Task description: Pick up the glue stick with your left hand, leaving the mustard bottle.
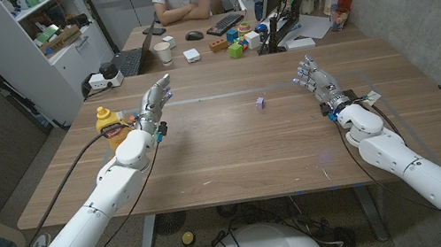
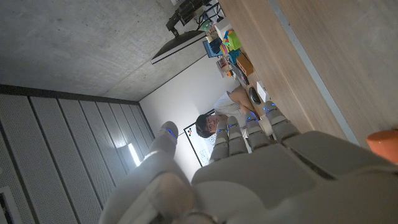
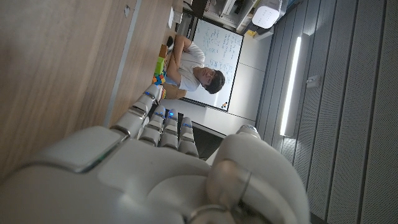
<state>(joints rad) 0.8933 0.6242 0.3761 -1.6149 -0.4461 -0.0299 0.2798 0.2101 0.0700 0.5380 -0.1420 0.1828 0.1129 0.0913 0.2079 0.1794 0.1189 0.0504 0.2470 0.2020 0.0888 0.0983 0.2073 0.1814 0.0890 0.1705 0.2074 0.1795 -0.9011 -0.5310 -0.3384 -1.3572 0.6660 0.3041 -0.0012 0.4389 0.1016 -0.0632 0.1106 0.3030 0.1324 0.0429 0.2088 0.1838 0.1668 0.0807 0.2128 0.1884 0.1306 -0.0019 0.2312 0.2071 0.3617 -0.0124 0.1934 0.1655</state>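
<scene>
Your left hand (image 1: 153, 103) stood in the left-middle of the head view, fingers straight and apart, holding nothing. Your right hand (image 1: 319, 83) waited at the right-middle, likewise spread and empty. The mustard bottle (image 1: 110, 125) stood just left of your left wrist, close beside the arm. The glue stick (image 1: 260, 102) appeared to be the small purple thing near the centre of the frame, well apart from both hands; it was too small to confirm. It probably was light, rigid and smooth, prone to rolling, so you likely needed to pinch it across its middle.
</scene>
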